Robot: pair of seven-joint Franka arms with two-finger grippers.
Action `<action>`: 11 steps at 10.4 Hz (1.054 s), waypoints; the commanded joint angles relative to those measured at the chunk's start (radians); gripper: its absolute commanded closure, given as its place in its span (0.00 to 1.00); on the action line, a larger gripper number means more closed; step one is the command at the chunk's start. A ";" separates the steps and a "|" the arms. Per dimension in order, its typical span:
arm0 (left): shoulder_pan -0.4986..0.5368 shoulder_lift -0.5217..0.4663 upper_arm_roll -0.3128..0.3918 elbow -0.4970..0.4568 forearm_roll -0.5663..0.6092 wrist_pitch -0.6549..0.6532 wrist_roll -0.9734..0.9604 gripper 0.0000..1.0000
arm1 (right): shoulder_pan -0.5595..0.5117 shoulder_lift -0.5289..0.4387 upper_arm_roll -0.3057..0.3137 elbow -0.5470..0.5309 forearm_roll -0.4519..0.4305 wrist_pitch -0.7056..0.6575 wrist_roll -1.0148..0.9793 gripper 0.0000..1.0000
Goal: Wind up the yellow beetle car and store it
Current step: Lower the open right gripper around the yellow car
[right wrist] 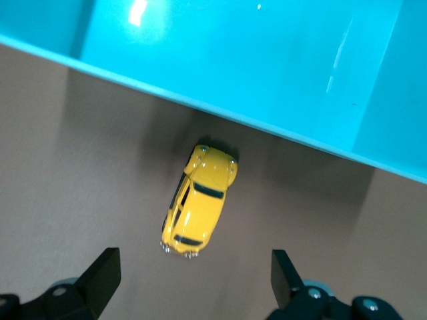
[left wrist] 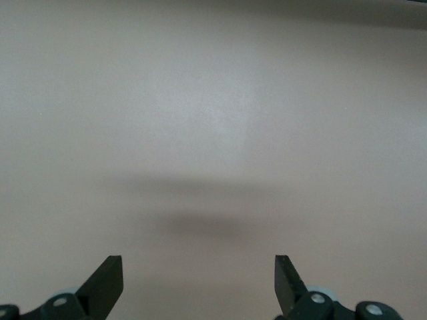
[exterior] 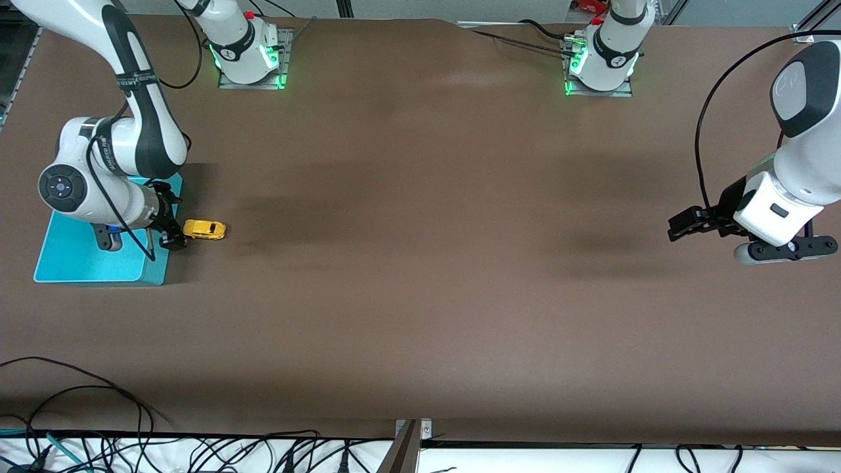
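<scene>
The yellow beetle car (exterior: 204, 229) stands on the brown table just beside the turquoise bin (exterior: 79, 263), on the side toward the left arm's end. In the right wrist view the car (right wrist: 199, 200) lies on the table next to the bin's wall (right wrist: 267, 67). My right gripper (exterior: 169, 226) hangs open over the bin's edge close to the car; its fingers (right wrist: 103, 273) are spread wide and the car is ahead of them, not between them, so the right gripper (right wrist: 193, 280) is empty. My left gripper (exterior: 680, 225) is open and empty over bare table at the left arm's end, as its own view (left wrist: 199, 283) also shows.
Both arm bases (exterior: 250, 59) stand along the table's back edge. Loose cables (exterior: 197, 453) lie off the table's front edge. A metal bracket (exterior: 410, 433) sits at the middle of the front edge.
</scene>
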 commanded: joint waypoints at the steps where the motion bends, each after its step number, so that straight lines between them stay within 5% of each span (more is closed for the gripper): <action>1: 0.004 -0.002 -0.002 0.011 -0.025 -0.017 0.033 0.00 | -0.018 0.052 -0.003 -0.026 -0.013 0.106 0.072 0.00; 11: 0.009 -0.002 0.000 0.010 -0.020 -0.019 0.090 0.00 | -0.018 0.116 -0.003 -0.044 -0.004 0.169 0.297 0.00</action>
